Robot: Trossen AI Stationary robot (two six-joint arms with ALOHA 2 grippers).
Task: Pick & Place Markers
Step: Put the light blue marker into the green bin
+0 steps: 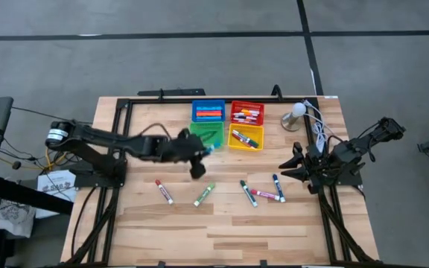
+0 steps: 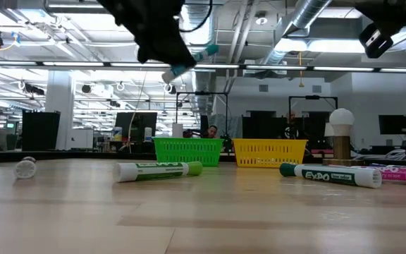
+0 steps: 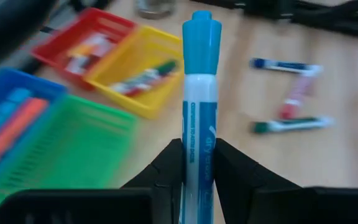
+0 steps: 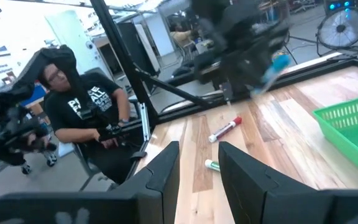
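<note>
My left gripper [image 1: 198, 155] is shut on a blue marker [image 3: 201, 81] with a light blue cap and holds it in the air just in front of the green bin [image 1: 207, 135]. In the low view the marker [image 2: 190, 62] shows slanting high above the table. Several more markers lie flat on the wood: red-capped [image 1: 164, 191], green [image 1: 204, 194], another green [image 1: 248, 193], pink [image 1: 265, 195] and blue [image 1: 278, 187]. My right gripper [image 4: 197, 168] waits at the table's right edge, open, with nothing between its fingers. My left gripper pinches the marker's white-and-blue barrel [image 3: 199, 134] between its two fingers, at the half away from the cap. The marker lies across the fingers, and its capped end [image 3: 202, 31] slants up. It is lifted clear of the table and tilted.
Blue [image 1: 208, 112], red [image 1: 246, 113] and yellow [image 1: 245, 137] bins holding markers stand beside the green bin at the far middle. A white-bulbed stand [image 1: 296, 115] with a cable is at the far right. A seated person [image 4: 82, 106] is beyond the table's left side.
</note>
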